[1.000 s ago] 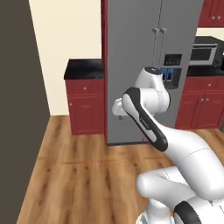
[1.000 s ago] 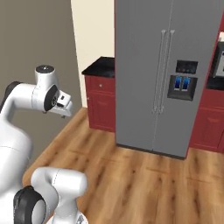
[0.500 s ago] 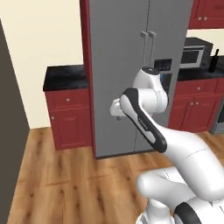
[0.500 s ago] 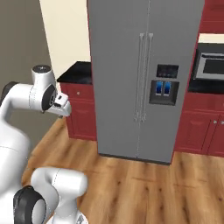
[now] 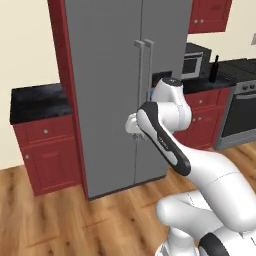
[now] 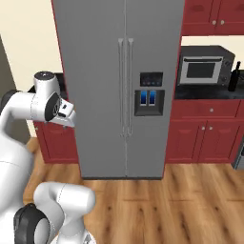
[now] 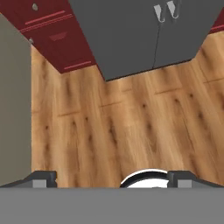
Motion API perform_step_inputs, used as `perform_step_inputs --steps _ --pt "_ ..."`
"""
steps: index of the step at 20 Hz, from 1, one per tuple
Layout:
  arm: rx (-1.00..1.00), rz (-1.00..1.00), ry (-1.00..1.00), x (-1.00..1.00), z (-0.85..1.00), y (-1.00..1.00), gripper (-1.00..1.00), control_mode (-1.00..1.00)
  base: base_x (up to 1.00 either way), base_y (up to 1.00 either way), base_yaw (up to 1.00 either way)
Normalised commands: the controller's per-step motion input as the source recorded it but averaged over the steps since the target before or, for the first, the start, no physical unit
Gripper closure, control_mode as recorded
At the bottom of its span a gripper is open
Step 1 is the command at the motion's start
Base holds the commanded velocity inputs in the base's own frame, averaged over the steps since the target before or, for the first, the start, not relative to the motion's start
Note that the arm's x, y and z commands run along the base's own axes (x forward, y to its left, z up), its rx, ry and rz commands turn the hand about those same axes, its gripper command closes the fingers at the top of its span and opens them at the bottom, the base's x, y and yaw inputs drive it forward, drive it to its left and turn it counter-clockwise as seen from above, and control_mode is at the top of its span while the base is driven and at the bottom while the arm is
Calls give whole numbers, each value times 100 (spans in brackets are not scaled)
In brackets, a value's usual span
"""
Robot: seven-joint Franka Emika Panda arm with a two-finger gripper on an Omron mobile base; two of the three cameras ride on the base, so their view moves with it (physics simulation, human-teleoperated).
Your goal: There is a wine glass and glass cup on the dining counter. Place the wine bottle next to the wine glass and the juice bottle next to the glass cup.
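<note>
A slim dark wine bottle [image 5: 215,69] [image 6: 233,76] stands on the black wall counter beside the microwave, far off to the right. My gripper [image 5: 134,131] [image 6: 66,119] hangs at chest height in front of the refrigerator and points down at the floor. In the hand view its two dark fingertips [image 7: 43,177] stand wide apart at the bottom, so the gripper [image 7: 112,179] is open with nothing between them. The juice bottle, wine glass, glass cup and dining counter are out of view.
A tall grey double-door refrigerator [image 5: 125,75] [image 6: 119,86] stands straight ahead. Red cabinets with a black top [image 5: 37,100] flank it on the left. A microwave [image 6: 202,69] and a stove [image 5: 242,112] sit to the right. Wooden floor [image 7: 131,127] lies below.
The whole picture has slid left as the base turned right. The stove and wine bottle have come into view. The arm keeps its pose and the gripper stays open.
</note>
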Motion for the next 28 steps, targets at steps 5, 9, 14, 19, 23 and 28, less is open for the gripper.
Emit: perform_step_inputs --steps 5,9,14,19,23,28 --pt "0 0 0 0 0 0 -100 100 56 -1 -34" --pt "0 0 0 0 0 0 -100 100 58 -1 -32" --pt "0 0 0 0 0 0 -100 100 50 -3 -40" --pt "0 0 0 0 0 0 -100 100 43 -5 -47" --pt "0 0 0 0 0 0 -100 100 41 -6 -48" --pt "0 0 0 0 0 0 -100 100 44 -9 -45"
